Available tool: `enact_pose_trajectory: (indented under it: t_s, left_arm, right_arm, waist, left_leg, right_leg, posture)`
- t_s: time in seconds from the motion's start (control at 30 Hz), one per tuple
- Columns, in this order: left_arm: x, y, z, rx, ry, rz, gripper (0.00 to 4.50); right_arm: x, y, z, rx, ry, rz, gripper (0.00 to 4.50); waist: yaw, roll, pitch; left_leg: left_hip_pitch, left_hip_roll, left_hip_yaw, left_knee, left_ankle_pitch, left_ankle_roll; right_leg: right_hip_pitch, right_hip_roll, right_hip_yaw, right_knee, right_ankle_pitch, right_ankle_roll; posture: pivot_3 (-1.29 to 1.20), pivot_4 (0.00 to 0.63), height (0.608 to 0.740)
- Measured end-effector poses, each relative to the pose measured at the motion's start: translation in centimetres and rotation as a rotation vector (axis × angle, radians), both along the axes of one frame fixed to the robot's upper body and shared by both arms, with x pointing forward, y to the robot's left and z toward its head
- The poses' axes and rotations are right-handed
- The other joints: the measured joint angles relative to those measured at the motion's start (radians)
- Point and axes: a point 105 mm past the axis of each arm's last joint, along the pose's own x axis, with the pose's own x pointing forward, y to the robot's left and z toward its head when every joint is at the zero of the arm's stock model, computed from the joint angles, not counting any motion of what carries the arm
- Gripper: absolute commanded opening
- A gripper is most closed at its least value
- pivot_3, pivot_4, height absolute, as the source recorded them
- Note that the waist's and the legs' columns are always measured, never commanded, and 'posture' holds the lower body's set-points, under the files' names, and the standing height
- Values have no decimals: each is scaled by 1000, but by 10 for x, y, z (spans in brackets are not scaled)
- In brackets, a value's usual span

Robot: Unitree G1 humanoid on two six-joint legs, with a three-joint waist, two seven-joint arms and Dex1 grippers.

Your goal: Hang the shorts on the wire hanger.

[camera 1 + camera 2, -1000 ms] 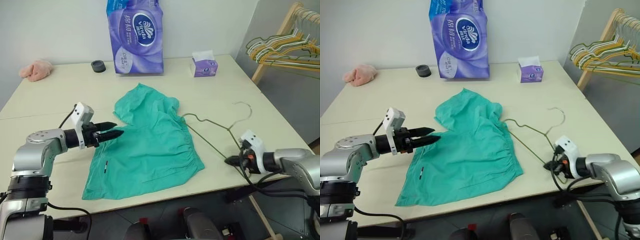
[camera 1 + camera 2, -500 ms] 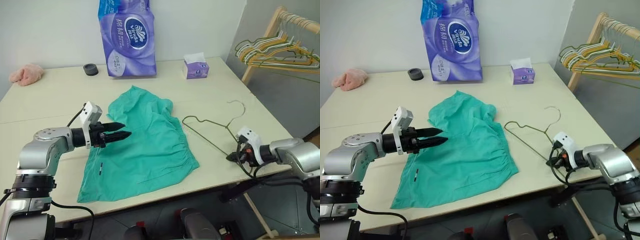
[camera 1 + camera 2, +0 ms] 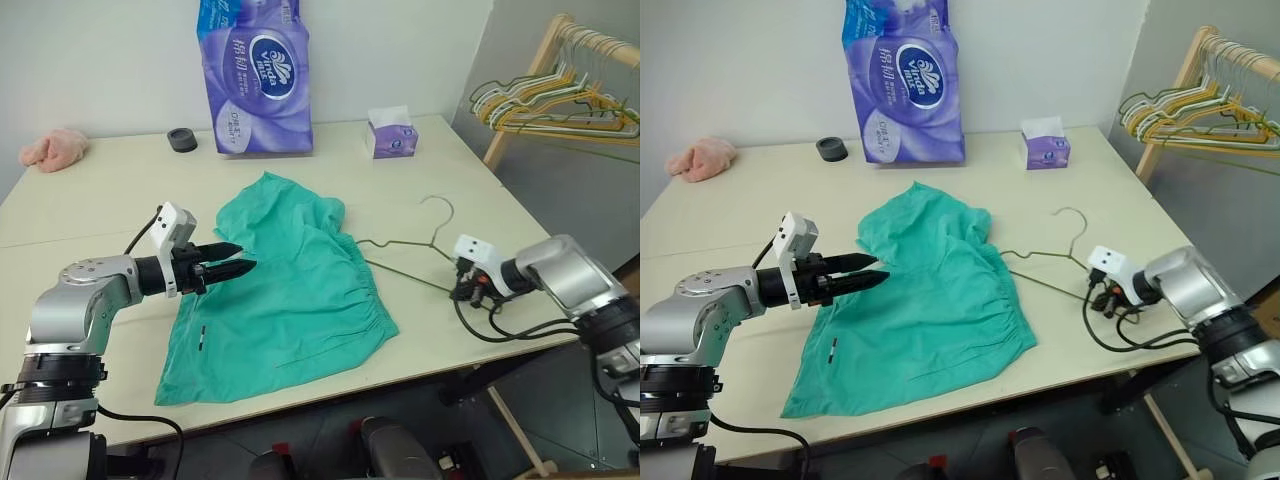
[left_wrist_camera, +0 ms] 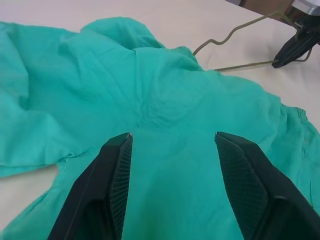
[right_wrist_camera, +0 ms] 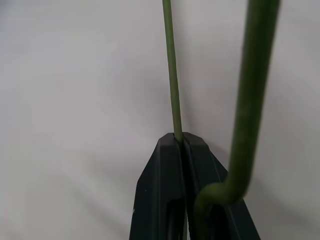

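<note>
Right wrist view shows the right gripper fingers pinching the wire hanger (head views blur this); left gripper fingers spread above the shorts.

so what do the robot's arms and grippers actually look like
Both arms are rounded silver-grey metal shells with darker joint rings. Each ends in a black wrist section topped by a small white camera block, with loose black cables looping off it. The left gripper and right gripper each have two tapered black fingers with finely cross-hatched inner pads.
</note>
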Motion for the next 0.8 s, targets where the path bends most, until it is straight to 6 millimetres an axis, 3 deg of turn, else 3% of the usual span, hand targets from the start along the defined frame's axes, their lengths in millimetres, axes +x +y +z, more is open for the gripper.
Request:
enact_pose_trajectory:
  t_s: [0.23,0.37,0.6,0.8]
  left_arm:
    - [4,16,4,-1,-19,77,2771]
    - [6,24,1,-1,-16,120,2771]
    - [15,25,7,5,-65,147,2771]
    - [17,22,4,9,-64,147,2771]
  right_arm:
    - [-17,31,17,75,7,92,0]
    - [-30,43,10,144,92,43,0]
    - [-14,42,-3,199,193,-216,0]
    - [-15,36,-4,190,237,-259,0]
  waist:
    - [11,4,0]
    - [15,4,0]
    - [14,4,0]
    - [14,4,0]
  left_leg:
    - [-2,-1,-1,0,0,1]
    - [-2,-1,-1,1,0,1]
    - [-2,-1,-1,3,0,1]
    - [-2,-1,-1,3,-1,1]
  right_leg:
    - [-1,-3,-1,-1,0,0]
    - [-1,-4,-2,0,0,0]
    - [-1,-3,-1,4,0,0]
    - [-1,-3,-1,3,0,0]
  posture:
    - [-206,77,740]
    - [-206,77,740]
    - [-201,78,740]
    - [-197,76,740]
